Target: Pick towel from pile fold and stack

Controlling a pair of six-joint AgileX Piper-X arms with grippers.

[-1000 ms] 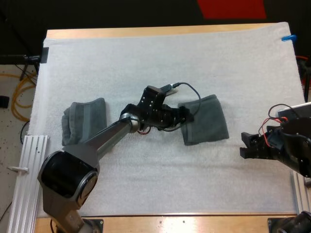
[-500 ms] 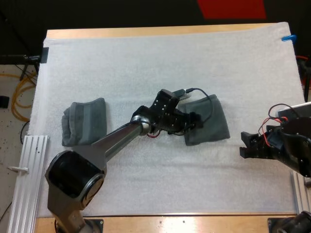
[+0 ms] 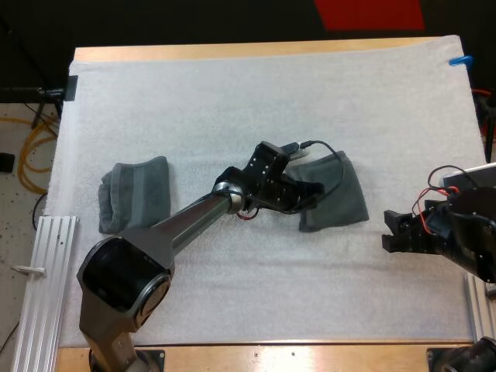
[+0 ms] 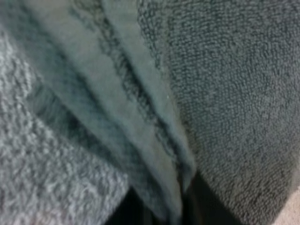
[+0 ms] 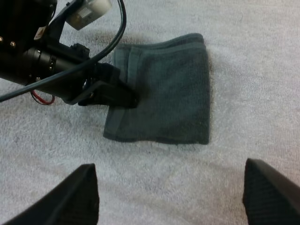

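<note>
A white mat point(image 3: 232, 93) covers the wooden table point(image 3: 232, 51). On it, right of centre, the towel point(image 3: 341, 198) lies flat, folded into a neat block with its layered edge toward the left gripper point(image 3: 310, 195).

The left wrist view shows those stacked layers running down between the dark fingers point(image 4: 210, 213), so I judge the left gripper is pinching the edge. The step in hand looks like picking up the folded towel by its edge. To do that well, the pinch should hold all the layers together. A loose pinch or a twist could peel the top layer open and spoil the fold.

The towel reaches from the left gripper's tips toward the right gripper point(image 3: 392, 232). That one hovers near the towel's right side and apart from it, with its fingers point(image 5: 77, 197) spread wide and holding nothing.

Well apart at the mat's left side, the other towel point(image 3: 136, 194) waits, already folded.
</note>
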